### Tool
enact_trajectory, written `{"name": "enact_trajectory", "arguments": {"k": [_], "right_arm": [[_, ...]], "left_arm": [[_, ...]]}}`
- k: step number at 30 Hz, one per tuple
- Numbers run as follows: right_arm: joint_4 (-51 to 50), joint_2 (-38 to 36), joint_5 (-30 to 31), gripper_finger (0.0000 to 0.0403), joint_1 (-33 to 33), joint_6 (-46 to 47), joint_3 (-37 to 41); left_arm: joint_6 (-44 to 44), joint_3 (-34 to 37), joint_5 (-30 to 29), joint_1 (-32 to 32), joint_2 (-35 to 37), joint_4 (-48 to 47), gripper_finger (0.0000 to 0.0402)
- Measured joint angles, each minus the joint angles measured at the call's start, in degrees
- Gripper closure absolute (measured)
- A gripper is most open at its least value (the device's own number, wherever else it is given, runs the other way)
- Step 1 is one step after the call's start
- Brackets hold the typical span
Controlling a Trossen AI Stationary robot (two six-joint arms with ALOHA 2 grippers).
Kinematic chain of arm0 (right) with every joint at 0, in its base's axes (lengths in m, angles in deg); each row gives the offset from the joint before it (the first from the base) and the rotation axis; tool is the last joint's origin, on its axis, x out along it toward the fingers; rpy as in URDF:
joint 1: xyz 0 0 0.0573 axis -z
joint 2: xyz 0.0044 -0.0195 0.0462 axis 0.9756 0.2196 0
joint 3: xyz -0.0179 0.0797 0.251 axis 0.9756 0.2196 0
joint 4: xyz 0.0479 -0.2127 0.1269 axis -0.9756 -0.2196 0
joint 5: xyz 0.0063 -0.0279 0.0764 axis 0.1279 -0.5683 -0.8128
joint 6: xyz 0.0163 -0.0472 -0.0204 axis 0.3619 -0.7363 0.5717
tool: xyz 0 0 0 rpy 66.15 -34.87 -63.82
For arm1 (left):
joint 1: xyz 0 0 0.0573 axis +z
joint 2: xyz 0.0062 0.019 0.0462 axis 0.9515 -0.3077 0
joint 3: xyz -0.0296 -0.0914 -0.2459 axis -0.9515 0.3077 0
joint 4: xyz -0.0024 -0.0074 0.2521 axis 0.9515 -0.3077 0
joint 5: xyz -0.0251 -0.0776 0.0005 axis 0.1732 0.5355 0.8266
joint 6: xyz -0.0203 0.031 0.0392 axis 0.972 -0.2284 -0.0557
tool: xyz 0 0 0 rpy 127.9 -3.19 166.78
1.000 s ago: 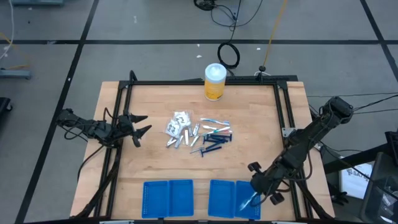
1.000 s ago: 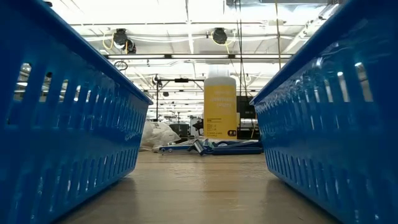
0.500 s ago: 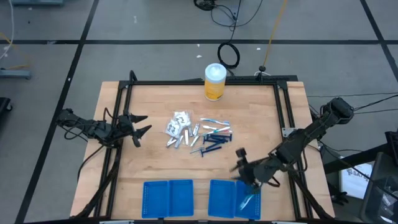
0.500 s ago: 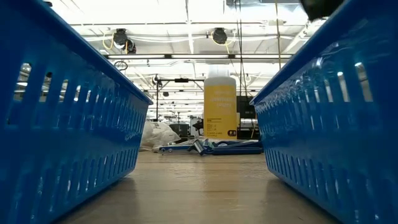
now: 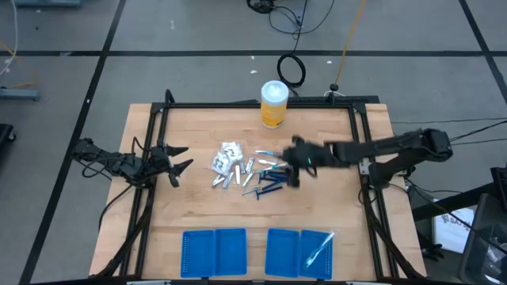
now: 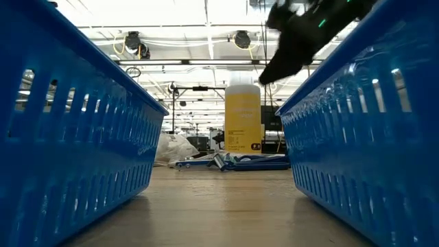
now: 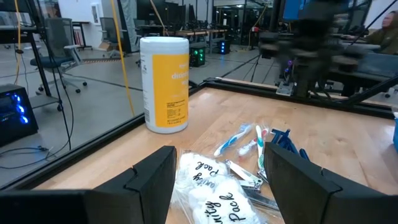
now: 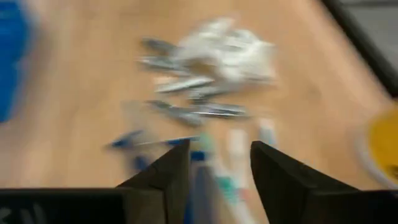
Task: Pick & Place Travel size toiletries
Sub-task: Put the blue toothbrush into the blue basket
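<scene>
The pale wooden table (image 5: 198, 206) is bare between the central heap of small travel toiletries (image 5: 252, 171) and the flat blue slotted trays (image 5: 214, 253) at its near edge. The right gripper (image 5: 295, 162) hangs over the heap, fingers apart, empty. The left gripper (image 5: 179, 160) waits spread at the left edge.

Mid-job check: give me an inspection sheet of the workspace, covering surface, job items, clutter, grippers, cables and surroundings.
Surface: light wooden tabletop in a black metal frame.
Job's things: mixed pile of small toiletries at table centre: white packets, silver nail clippers, dark blue sticks, wrapped brushes. One pale clear-wrapped brush lies in the rightmost flat blue plastic tray.
Clutter: tall yellow canister with white lid at the far edge.
Grippers: left gripper open, waiting at the left edge; right gripper open, empty, over the pile's right side.
Cables: black coil on the floor beyond the table.
Surroundings: grey floor; a person sitting in the background.
</scene>
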Motion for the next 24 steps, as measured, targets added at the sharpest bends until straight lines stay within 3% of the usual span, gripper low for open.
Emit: {"name": "enact_trajectory", "arguments": {"k": [3, 7, 14, 24], "right_arm": [[-0.58, 2.38, -0.47, 0.0217, 8.06, -2.56, 0.02], [-0.66, 8.89, -7.61, 0.0202, 14.01, -2.68, 0.05], [4.27, 18.78, -9.08, 0.0205, 14.32, -5.22, 0.09], [3.95, 23.81, -9.13, 0.0228, 14.54, -4.69, -0.11]], "left_arm": [[-0.01, 0.00, 0.01, 0.00, 0.00, 0.01, 0.0162], [0.00, 0.00, -0.01, 0.00, 0.00, 0.01, 0.0162], [-0.01, 0.00, 0.01, 0.00, 0.00, 0.01, 0.0162], [-0.02, 0.00, 0.01, 0.00, 0.00, 0.00, 0.0162]]}}
